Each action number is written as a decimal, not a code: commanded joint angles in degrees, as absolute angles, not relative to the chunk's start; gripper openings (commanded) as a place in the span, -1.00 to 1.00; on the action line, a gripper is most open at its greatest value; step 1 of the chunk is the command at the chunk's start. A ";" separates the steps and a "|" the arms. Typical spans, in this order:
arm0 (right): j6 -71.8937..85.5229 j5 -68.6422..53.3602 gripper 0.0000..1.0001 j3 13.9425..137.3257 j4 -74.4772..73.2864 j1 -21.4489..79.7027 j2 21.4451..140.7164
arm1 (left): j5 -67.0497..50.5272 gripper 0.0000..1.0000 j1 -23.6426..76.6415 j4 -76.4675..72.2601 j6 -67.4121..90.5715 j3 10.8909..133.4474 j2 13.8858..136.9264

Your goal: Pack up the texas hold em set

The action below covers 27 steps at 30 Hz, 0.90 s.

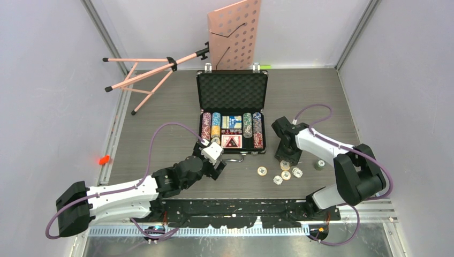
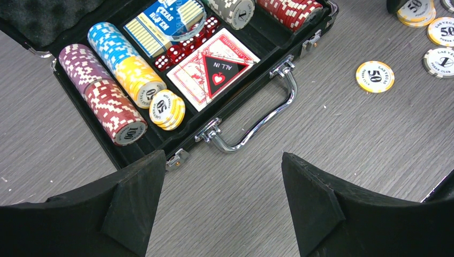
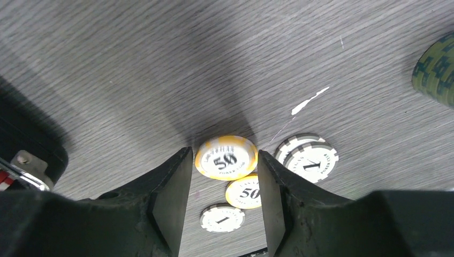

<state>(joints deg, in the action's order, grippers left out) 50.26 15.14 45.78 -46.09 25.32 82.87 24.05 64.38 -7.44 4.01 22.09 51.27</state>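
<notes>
Top external: pink music stand (image 1: pixel 234 32) lies tipped over back left, its panel just behind the open briefcase (image 1: pixel 232 91), well apart from both arms. Left gripper (image 2: pixel 222 171) hangs wide open and empty, just in front of the case handle (image 2: pixel 257 115). Loose chips (image 1: pixel 278 175) lie right of the case. Right gripper (image 3: pixel 225 168) straddles a yellow 50 stack (image 3: pixel 226 157); jaws sit tight on either side, can't tell if the pads touch.
</notes>
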 commanded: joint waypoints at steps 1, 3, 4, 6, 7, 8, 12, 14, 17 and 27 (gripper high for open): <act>49.91 18.14 0.11 44.60 -44.59 25.39 82.25 | 24.88 0.64 64.25 -10.15 3.52 22.53 50.95; 49.80 17.87 0.19 44.41 -44.25 25.33 82.45 | 24.79 0.65 64.20 -10.19 3.52 22.59 50.97; 49.77 17.69 0.23 44.41 -44.18 25.32 82.53 | 24.75 0.65 64.20 -10.20 3.52 22.59 51.06; 49.75 17.45 0.30 44.36 -43.96 25.32 82.78 | 24.77 0.65 64.24 -10.11 3.52 22.66 51.13; 49.72 17.34 0.31 44.33 -43.95 25.34 82.83 | 24.74 0.65 64.20 -10.11 3.52 22.61 51.15; 49.69 17.21 0.32 44.17 -43.86 25.32 82.89 | 24.78 0.65 64.20 -10.11 3.52 22.59 51.11; 49.82 16.55 0.31 43.13 -43.05 25.36 82.92 | 24.79 0.65 64.25 -10.15 3.52 22.59 51.06; 50.07 16.11 0.29 42.10 -41.99 25.34 83.01 | 24.79 0.65 64.22 -10.11 3.52 22.59 51.04; 50.47 15.77 0.26 40.86 -40.74 25.29 82.55 | 24.78 0.65 64.24 -10.11 3.52 22.59 50.83; 51.81 12.92 0.21 37.27 -37.86 25.32 81.97 | 25.05 0.66 64.18 -9.79 3.56 22.50 50.37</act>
<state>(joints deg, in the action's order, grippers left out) 49.98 15.16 40.71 -40.91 25.26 79.72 24.05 64.38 -7.44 4.01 22.09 51.24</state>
